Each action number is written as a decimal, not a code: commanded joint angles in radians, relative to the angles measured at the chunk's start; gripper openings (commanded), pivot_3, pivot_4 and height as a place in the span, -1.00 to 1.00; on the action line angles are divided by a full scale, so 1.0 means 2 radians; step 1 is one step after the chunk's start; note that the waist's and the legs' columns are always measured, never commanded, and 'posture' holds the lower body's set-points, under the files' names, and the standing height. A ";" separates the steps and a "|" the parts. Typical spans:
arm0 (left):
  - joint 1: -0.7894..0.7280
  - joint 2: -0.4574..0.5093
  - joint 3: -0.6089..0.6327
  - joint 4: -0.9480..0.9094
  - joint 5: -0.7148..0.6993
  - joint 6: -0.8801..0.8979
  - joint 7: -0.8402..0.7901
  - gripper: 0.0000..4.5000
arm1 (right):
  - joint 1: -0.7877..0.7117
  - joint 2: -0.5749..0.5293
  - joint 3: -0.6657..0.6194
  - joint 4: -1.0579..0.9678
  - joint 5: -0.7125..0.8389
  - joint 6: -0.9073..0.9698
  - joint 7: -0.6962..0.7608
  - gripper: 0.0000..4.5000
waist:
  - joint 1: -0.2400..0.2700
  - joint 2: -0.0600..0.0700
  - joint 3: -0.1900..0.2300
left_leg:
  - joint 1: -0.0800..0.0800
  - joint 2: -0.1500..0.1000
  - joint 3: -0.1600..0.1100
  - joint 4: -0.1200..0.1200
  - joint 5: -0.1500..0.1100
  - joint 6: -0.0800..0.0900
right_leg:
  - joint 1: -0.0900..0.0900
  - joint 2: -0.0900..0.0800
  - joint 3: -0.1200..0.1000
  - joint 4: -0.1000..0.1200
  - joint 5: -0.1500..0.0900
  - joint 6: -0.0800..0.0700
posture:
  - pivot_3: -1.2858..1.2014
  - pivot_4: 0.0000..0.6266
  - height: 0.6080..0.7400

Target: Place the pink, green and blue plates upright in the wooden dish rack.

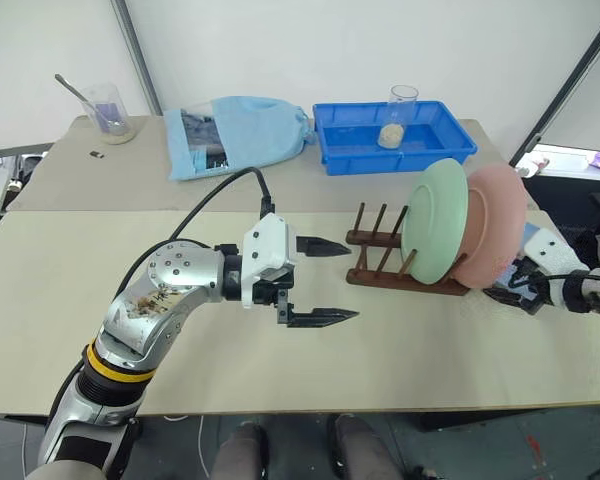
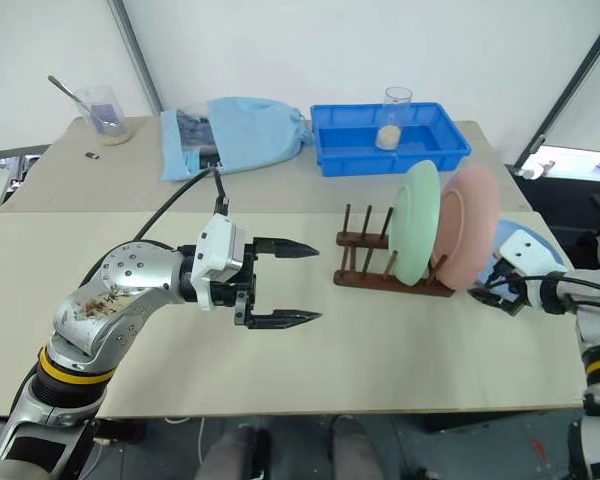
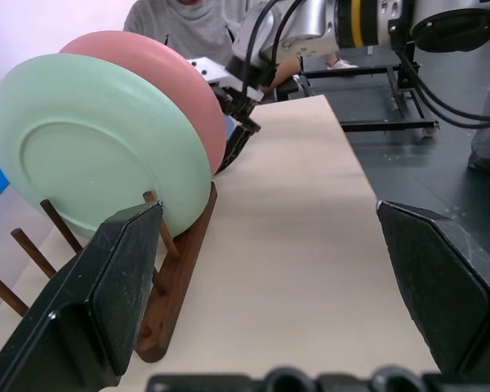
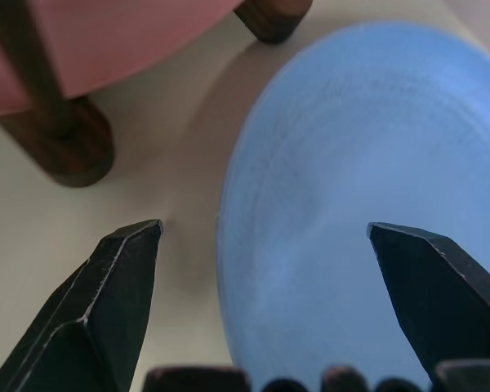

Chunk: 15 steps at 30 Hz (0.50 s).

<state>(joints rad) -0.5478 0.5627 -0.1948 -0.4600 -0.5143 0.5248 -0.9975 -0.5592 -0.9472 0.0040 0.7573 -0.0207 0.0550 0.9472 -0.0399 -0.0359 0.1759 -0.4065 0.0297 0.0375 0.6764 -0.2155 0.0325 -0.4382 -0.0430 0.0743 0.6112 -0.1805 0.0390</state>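
**Two plates stand in the rack, the blue one is left**

We start with the table (image 1: 280, 370), a wide pale surface that carries everything. At its far edge sits a blue tray (image 1: 450, 150) with a glass cup inside, and beside it a light blue cloth bag (image 1: 245, 130).

The wooden dish rack (image 1: 380, 265) stands on the table, toward our right side. In it the pink plate (image 1: 500, 215) and the green plate (image 1: 435, 220) are already upright between the pegs, the green one just in front of the pink one. Several pegs on the near side of the rack are still free.

The blue plate (image 4: 367, 188) lies flat on the table, just beside the end of the rack, behind the pink plate. So we judge that two thirds of the task are done and one plate remains.

Our right gripper (image 4: 265, 245) hangs over the rim of the blue plate with its fingers spread and nothing between them yet. Our left gripper (image 1: 325, 282) hovers over the table near the rack, its fingers wide apart and empty.
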 commanded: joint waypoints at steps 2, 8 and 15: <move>-0.005 0.001 0.006 -0.017 -0.001 -0.002 0.007 1.00 | -0.020 -0.004 -0.001 0.031 -0.010 0.002 -0.008 0.33 | 0.000 0.000 0.000 | 0.000 0.000 0.000 0.000 0.000 0.000 | 0.000 0.000 0.000 0.000 0.000 0.000 | 0.03 -0.52 1.00; -0.008 0.003 0.006 -0.013 0.002 -0.006 0.007 1.00 | -0.018 -0.001 0.000 0.039 -0.020 0.010 -0.024 -0.60 | -0.001 0.000 0.000 | 0.001 0.000 0.000 0.000 0.000 0.000 | 0.000 0.000 0.000 0.000 0.000 0.000 | 0.03 -0.52 1.00; -0.005 0.003 0.018 -0.009 -0.005 0.002 0.014 1.00 | 0.008 -0.006 -0.023 0.001 -0.006 0.028 -0.044 -0.99 | 0.001 0.000 0.000 | 0.001 0.000 0.000 0.001 0.000 0.000 | 0.002 0.000 0.000 0.000 0.000 0.001 | 0.03 -0.52 1.00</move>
<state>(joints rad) -0.5499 0.5663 -0.1911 -0.4589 -0.5127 0.5285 -0.9864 -0.5589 -0.9400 -0.0095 0.7874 -0.0538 0.0855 0.8719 -0.0389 -0.0359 0.1757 -0.4043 0.0296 0.0371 0.6781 -0.2154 0.0325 -0.4351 -0.0428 0.0746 0.6115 -0.1796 0.0402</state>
